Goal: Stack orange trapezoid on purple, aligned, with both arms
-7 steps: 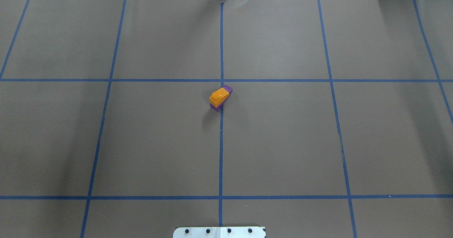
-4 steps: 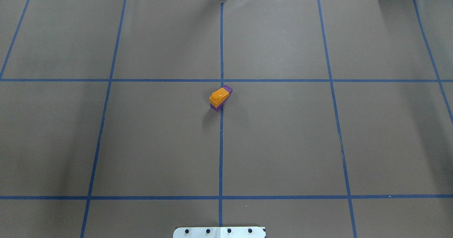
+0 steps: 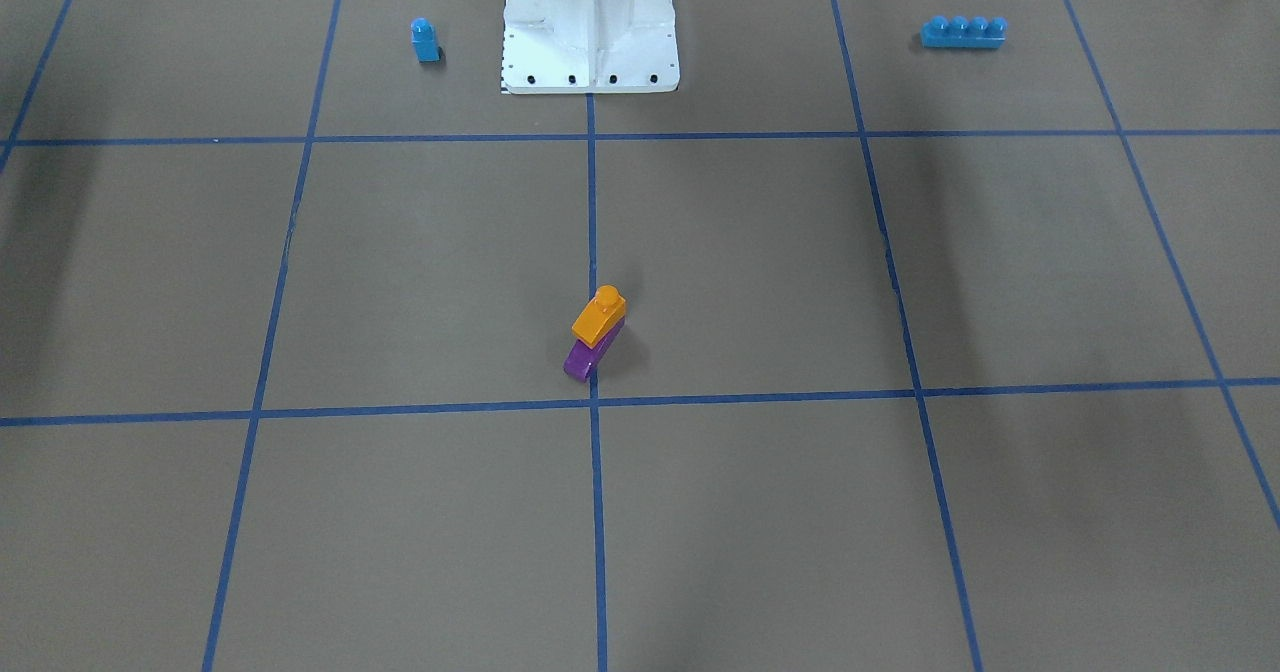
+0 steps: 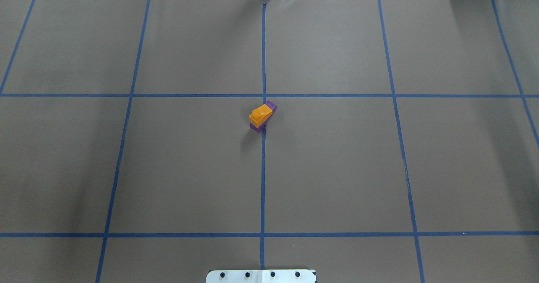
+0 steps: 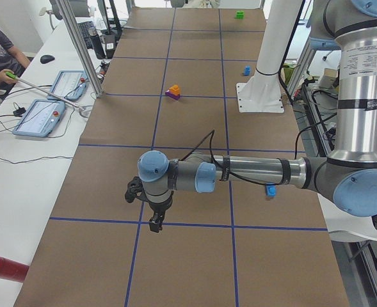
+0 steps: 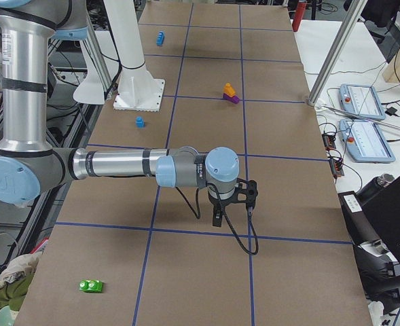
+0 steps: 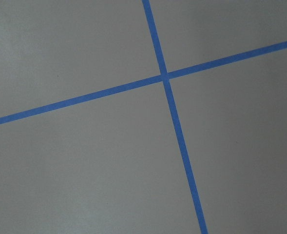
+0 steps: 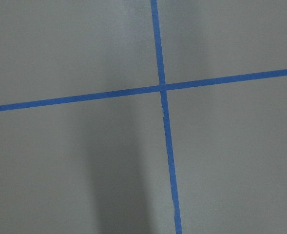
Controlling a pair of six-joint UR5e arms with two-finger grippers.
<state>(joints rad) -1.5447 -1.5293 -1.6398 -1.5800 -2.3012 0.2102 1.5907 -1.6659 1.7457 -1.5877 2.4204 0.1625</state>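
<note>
Jaws first: the left gripper [image 5: 154, 224], black two-finger w/ cables, shows only in a side view, so can't tell how wide its jaws stand; no brick seen at it. Same for the right gripper [image 6: 218, 219]: side view only, opening can't be told, no brick seen at it. Both hang well above the brown paper table [image 4: 168, 169] near blue tape [image 7: 163, 75] crossings, well apart from the bricks. Wrist cams show paper + tape only.

Task things: the small glossy orange plastic trapezoid brick [image 4: 260, 113], one stud up, sits on the small glossy purple plastic sloped brick [image 3: 578, 360], mid-table on the centre tape line. Purple pokes out at both ends from overhead.

Risks (my read): orange may be offset or not pressed fully home, so alignment could fail a check. Any re-approach could nudge the light pair, which would skid on smooth paper b/c nothing braces purple. The small blue single-stud brick [image 3: 424, 40] and long blue four-stud brick [image 3: 963, 32], near the white robot base [image 3: 590, 22], are too far off to interfere.
</note>
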